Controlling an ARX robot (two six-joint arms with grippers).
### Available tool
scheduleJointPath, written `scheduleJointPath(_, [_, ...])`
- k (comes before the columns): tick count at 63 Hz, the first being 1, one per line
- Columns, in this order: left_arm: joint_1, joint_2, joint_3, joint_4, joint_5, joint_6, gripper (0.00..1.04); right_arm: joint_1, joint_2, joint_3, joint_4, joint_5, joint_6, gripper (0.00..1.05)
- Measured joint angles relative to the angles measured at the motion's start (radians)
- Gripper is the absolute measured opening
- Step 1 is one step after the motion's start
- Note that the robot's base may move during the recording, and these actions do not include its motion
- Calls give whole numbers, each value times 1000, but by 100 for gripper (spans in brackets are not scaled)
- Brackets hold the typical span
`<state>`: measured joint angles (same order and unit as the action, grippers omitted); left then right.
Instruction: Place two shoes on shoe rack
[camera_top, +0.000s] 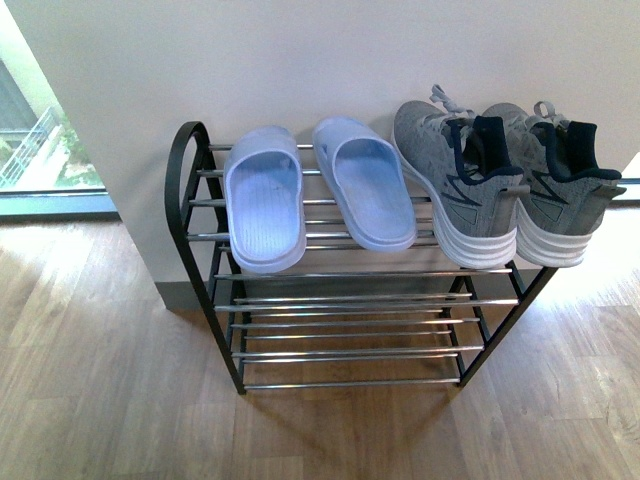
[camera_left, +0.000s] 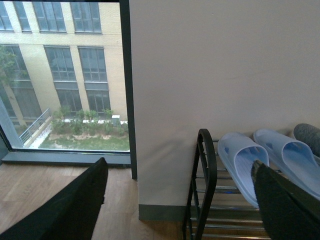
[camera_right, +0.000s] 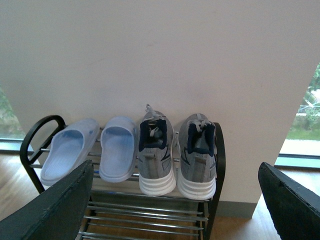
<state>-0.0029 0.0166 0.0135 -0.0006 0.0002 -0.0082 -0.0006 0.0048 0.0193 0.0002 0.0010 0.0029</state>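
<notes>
Sneakers both sit on the shoe rack (camera_top: 200, 150) already, top tier, at its right end: left sneaker (camera_top: 457, 185) and right sneaker (camera_top: 555, 185) side by side, touching or nearly so, heels and white soles toward us, toes toward the wall. Right one reaches the rack's right edge, heel hanging a bit past the front bar by our read. Two pale blue slippers (camera_top: 315, 195) take the left and middle of the same tier, close beside the left sneaker, w/ a slim gap; lower tiers bare

Step in hand, as we judge it: placing is done, we're at the release/retreat end of the task. Neither arm shows in front view

Left gripper (camera_left: 180, 210): jaws spread wide, nothing between them, only the rack's left end frame and slippers seen through the gap. Right gripper (camera_right: 175, 210): jaws also wide apart, holding nothing, facing the sneakers from a way off, not touching

Next move, our guess: no more grasping needed. Pull both arms back clear of the rack w/o clipping the rounded side frames, keep jaws apart. If we want tidier, nudge the right sneaker inward from the right edge, but it looks stable enough on the bars
</notes>
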Motion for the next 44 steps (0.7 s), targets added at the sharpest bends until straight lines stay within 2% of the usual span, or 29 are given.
scheduleJointPath(3, [0,0,0,0,0,0,95,0,0,0,0,0,0,95])
scheduleJointPath(5, [0,0,0,0,0,2,97,0,0,0,0,0,0,95])
scheduleJointPath(9, [0,0,0,0,0,2,95,0,0,0,0,0,0,95])
scheduleJointPath(44, [0,0,0,0,0,2,95,0,0,0,0,0,0,95])
